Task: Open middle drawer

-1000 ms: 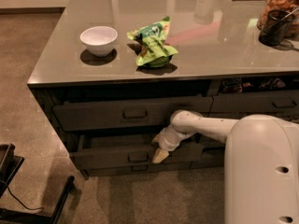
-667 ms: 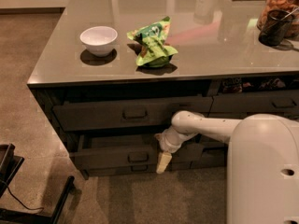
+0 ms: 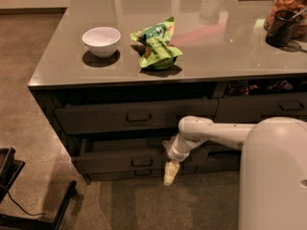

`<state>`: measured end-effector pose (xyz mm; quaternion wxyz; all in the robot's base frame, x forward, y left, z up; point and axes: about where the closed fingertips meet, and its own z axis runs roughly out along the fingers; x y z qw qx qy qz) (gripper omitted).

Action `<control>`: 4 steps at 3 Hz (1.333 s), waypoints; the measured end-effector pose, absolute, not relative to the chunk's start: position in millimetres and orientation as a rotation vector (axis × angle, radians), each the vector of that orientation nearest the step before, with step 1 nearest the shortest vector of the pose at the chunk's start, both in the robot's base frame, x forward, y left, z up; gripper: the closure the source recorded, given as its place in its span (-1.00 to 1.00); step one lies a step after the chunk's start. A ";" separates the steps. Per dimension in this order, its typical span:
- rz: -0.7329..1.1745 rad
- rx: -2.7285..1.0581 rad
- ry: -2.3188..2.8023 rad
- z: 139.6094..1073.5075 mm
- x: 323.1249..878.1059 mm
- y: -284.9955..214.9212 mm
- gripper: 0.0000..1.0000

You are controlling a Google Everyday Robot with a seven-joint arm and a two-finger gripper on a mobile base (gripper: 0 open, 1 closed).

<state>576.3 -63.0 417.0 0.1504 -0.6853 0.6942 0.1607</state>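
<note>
The middle drawer (image 3: 115,161) is a wide dark grey front with a small metal pull handle (image 3: 142,162) at its centre. It stands pulled out a little, with a dark gap showing above its front. My gripper (image 3: 171,172) is pale and points down at the floor, just right of the handle and in front of the drawer's front. It holds nothing that I can see. The white arm (image 3: 216,131) reaches in from the right.
The top drawer (image 3: 134,117) is above, and a lower drawer front (image 3: 139,174) sits beneath. On the counter (image 3: 62,71) stand a white bowl (image 3: 101,40), a green snack bag (image 3: 157,43) and jars (image 3: 287,13). A black stand (image 3: 33,210) is on the floor at left.
My gripper has moved slightly, staying at about the same height near the middle drawer's handle. The drawer stays pulled out by the same amount.
</note>
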 end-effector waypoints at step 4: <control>0.713 -1.877 2.193 434.0 512.5 -90.2 -1.00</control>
